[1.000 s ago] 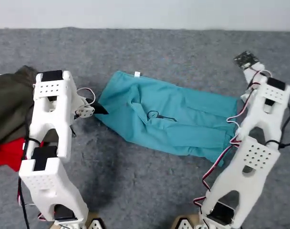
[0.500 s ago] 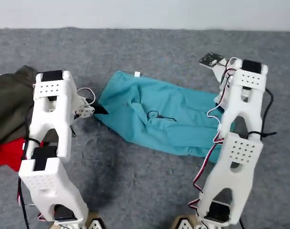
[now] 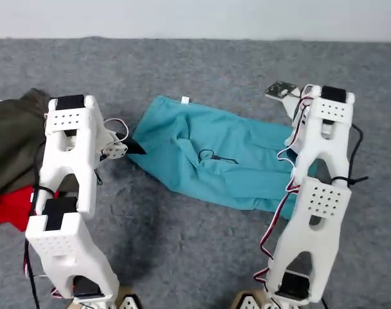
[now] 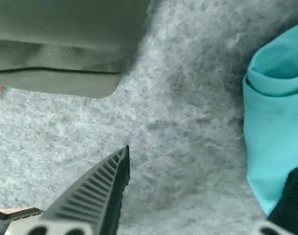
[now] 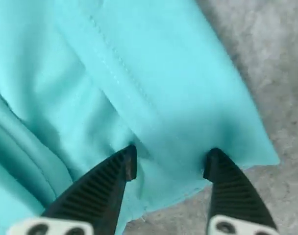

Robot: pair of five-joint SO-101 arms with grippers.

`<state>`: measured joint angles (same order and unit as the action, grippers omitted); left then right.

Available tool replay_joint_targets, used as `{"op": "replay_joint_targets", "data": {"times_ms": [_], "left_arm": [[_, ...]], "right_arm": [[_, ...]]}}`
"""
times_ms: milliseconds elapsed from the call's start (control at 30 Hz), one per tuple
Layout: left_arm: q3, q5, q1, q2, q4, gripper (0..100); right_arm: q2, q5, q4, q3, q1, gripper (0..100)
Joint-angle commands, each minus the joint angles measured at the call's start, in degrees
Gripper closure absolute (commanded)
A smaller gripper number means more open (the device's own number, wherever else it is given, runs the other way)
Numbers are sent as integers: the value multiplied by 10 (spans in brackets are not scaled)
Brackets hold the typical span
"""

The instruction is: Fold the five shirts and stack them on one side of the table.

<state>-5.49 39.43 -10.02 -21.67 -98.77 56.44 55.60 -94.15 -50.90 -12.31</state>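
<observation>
Teal shirt point(image 3: 221, 161) lies mid-table as a long slanted band, partly folded. The end w/ a small white tag points toward the left arm, the hem end is under the right arm. Looks like thin knit cloth: light, limp, no stiffness, so it'll prob. sag & trail wherever it isn't held. Creases run thru the middle. The fuzzy grey table point(image 3: 202, 251) likely grips it, so tugging one corner may stretch it rather than slide it. Best hold, imo: pinch both layers at a hem corner or along the stitched edge, not the flat middle, where tips would only push the cloth down. Right pincer point(image 5: 171, 161) is partly open w/ tips at the fabric just inside the hem edge. Cloth spans the gap btwn its jaws, nothing clamped. Left pincer point(image 4: 210, 164) is spread & holds nothing. It's over bare table just beside the shirt's tag-end edge, btwn it & the olive shirt point(image 3: 12, 138). That one sits at the table's left side, w/ a red shirt point(image 3: 9, 206) touching it on the side nearer the arm bases.
</observation>
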Motion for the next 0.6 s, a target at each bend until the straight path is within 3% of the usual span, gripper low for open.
{"op": "replay_joint_targets", "data": {"times_ms": [0,133,367,567], "left_arm": [[1,-5,2,32,-19,545],[1,-5,2,32,-19,545],[1,-5,2,32,-19,545],[1,-5,2,32,-19,545]], "right_arm": [[9,5,-1,-37,-1,750],[34,5,-1,-89,-1,779],[87,5,-1,-219,2,987],[136,5,-1,-313,-1,989]]}}
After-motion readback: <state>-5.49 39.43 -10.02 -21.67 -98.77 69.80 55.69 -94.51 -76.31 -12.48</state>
